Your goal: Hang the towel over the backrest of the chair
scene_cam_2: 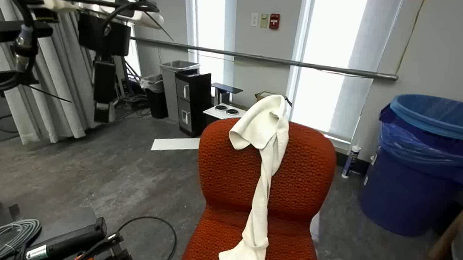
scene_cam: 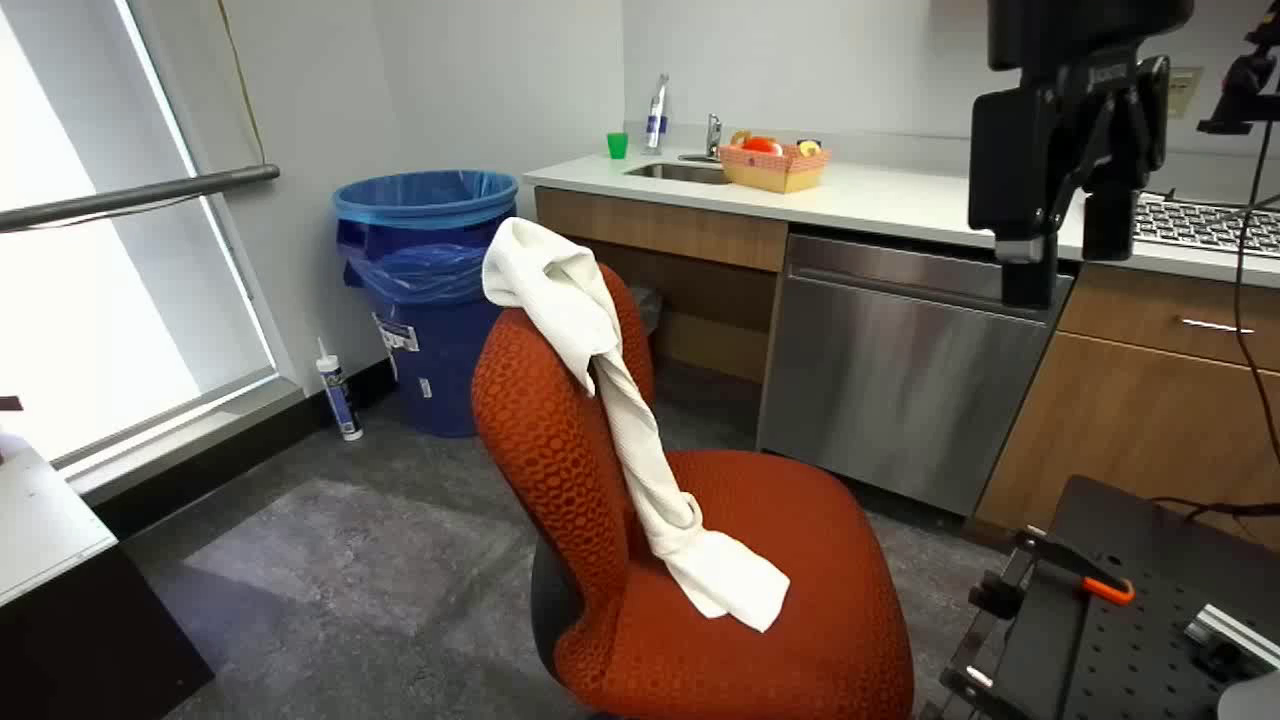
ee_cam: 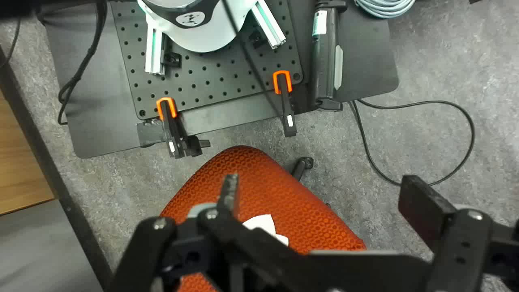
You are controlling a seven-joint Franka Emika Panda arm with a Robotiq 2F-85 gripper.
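The cream-white towel (scene_cam: 655, 490) lies over the top edge of the orange-red backrest (scene_cam: 540, 420). Its bunched upper part stands above that edge, and a long twisted length runs down the front onto the seat of the chair (scene_cam: 800, 560). The towel (scene_cam_2: 267, 161) and backrest (scene_cam_2: 228, 175) also show in an exterior view; how far the towel reaches behind is hidden. In the wrist view only a white end of the towel (ee_cam: 261, 223) shows on the seat. My gripper (scene_cam: 1070, 260) is open and empty, high up and apart from the towel. Its spread fingers (ee_cam: 324, 198) show in the wrist view.
A black perforated base plate (ee_cam: 211, 85) with orange-tipped clamps (ee_cam: 288, 109) lies near the chair's front. A blue bin (scene_cam: 430, 300) stands behind the chair. A counter (scene_cam: 880, 195) with a basket (scene_cam: 775, 168) runs along the wall. A cable (ee_cam: 466, 154) lies on the floor.
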